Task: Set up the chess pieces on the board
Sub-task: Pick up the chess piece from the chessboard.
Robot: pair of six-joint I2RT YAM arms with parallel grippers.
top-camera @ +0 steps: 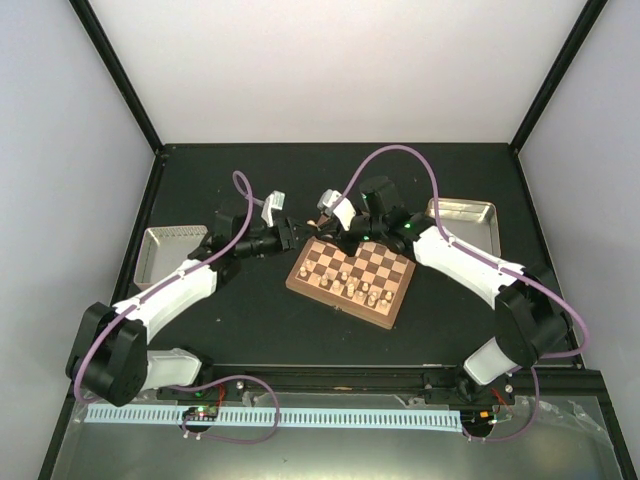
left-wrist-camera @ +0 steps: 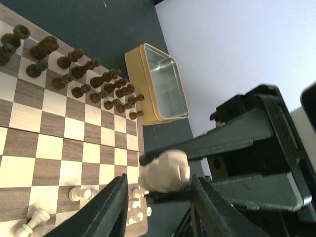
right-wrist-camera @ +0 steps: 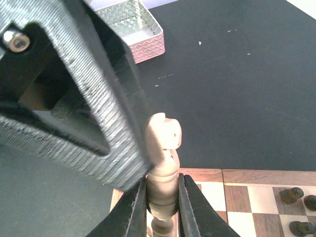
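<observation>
Item: pale knight [right-wrist-camera: 165, 136], held in air at edge of board [top-camera: 325, 262], far-left corner. R gripper [right-wrist-camera: 162, 186] clenched on its base. L gripper [left-wrist-camera: 159, 180] fingers flank its head, one pad touching; can't tell if it grips. Dark pcs [left-wrist-camera: 79, 74] in 2 rows on board, pale pcs [left-wrist-camera: 79, 193] on opp. side.

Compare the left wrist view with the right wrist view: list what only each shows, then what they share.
Only left wrist: a smooth metal tray beyond the board, and small pale pieces on its squares. Only right wrist: a diamond-patterned tray, and a clear look at the right gripper clamped on the base of the pale knight. Both: that knight, the board, and dark pieces.
</observation>
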